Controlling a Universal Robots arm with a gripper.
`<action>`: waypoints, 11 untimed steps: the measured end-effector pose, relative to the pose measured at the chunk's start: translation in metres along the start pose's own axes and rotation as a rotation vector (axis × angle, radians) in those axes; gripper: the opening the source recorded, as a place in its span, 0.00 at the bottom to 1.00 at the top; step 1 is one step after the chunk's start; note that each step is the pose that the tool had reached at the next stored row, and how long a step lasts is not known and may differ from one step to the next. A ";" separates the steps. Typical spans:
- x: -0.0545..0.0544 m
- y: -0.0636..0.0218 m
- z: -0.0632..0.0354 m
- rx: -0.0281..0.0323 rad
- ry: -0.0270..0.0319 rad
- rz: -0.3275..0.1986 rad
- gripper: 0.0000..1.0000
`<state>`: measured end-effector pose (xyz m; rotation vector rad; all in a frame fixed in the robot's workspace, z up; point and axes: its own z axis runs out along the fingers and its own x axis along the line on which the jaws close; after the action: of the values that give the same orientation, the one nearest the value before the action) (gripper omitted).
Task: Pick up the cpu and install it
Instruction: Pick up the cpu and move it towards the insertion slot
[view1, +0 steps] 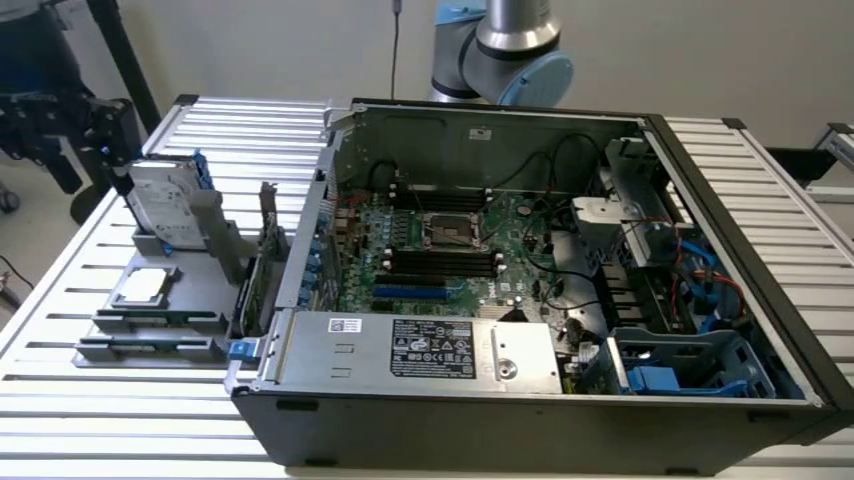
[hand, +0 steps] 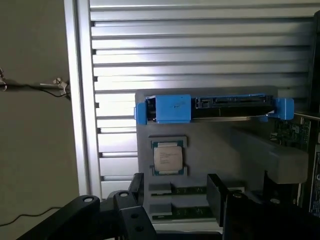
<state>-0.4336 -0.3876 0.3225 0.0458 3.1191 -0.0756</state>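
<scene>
The cpu (hand: 167, 157), a small square chip with a silver top, lies flat in a pocket of the grey parts holder (hand: 240, 150); it also shows as the cpu (view1: 144, 285) at the exterior view's left. My gripper (hand: 175, 187) hovers above the holder, open, with its dark fingers (hand: 136, 195) spread and nothing between them. In the exterior view my gripper (view1: 67, 140) hangs dark at the upper left, well above the table. The motherboard's socket (view1: 447, 230) sits in the middle of the open computer case (view1: 534, 420).
A silver hard drive in a blue bracket (view1: 167, 205) stands upright just beyond the cpu. Green memory sticks (view1: 158, 322) lie in slots on the near side. The case's left wall (view1: 300, 250) rises right beside the holder. The slatted table's edge (hand: 80, 100) is close by.
</scene>
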 end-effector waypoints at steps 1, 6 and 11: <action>0.000 -0.0002 0.0020 -0.0001 -0.0002 -0.004 0.62; 0.000 -0.0013 0.0110 -0.0005 -0.0010 -0.021 0.62; 0.000 -0.0031 0.0204 -0.0009 -0.0020 -0.042 0.62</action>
<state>-0.4336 -0.3916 0.3023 -0.0192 3.1184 -0.0750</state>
